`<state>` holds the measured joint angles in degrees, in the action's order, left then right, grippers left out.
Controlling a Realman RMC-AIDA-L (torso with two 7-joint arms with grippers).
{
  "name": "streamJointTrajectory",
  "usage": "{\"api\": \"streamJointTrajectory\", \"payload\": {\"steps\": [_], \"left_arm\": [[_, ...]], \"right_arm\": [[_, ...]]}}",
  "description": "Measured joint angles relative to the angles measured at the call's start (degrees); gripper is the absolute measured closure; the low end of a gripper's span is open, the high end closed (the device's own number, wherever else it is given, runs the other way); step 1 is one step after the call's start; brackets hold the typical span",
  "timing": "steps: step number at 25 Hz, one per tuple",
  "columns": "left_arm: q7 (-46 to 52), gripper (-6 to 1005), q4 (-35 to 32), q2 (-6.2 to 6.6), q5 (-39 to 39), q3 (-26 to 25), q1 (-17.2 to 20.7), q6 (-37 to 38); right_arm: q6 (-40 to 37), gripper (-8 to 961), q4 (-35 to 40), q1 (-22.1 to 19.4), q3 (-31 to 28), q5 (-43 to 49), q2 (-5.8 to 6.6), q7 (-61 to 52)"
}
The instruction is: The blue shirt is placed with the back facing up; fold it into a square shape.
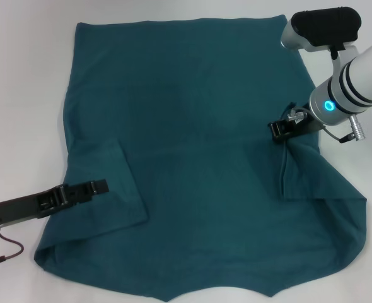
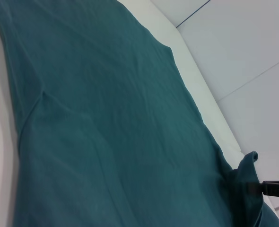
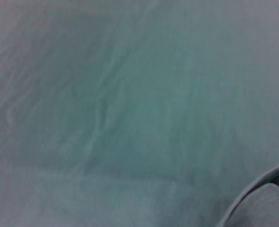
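Large plain teal-blue knit shirt lies spread on the white table, both sleeves folded inward over the body. Left gripper, a slim black pincer, sits low at the shirt's near left edge, tip resting on the folded sleeve flap; it is part open, not pinching cloth. Farther off, right gripper is clamped on the right sleeve fold, fabric bunched beneath it.
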<state>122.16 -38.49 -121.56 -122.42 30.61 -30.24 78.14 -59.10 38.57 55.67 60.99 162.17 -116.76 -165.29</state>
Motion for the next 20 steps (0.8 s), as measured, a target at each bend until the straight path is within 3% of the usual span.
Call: {"api": "streamJointTrajectory", "payload": {"steps": [10,15,20], "left_arm": [[0.0,365,0.0,0.0,0.0,0.1,0.0,-0.4],[0.0,365,0.0,0.0,0.0,0.1,0.0,-0.4],[0.0,365,0.0,0.0,0.1,0.2,0.0,-0.4]], "right_arm": [[-0.5,907,0.0,-0.6,-0.7,0.0,0.35,-0.3],[-0.3,852,-0.3,-0.8,-2.3,0.0,0.75,-0.3],[-0.2,706,-0.6,-0.8,-2.6,0.1,0.95,-0.1]]}}
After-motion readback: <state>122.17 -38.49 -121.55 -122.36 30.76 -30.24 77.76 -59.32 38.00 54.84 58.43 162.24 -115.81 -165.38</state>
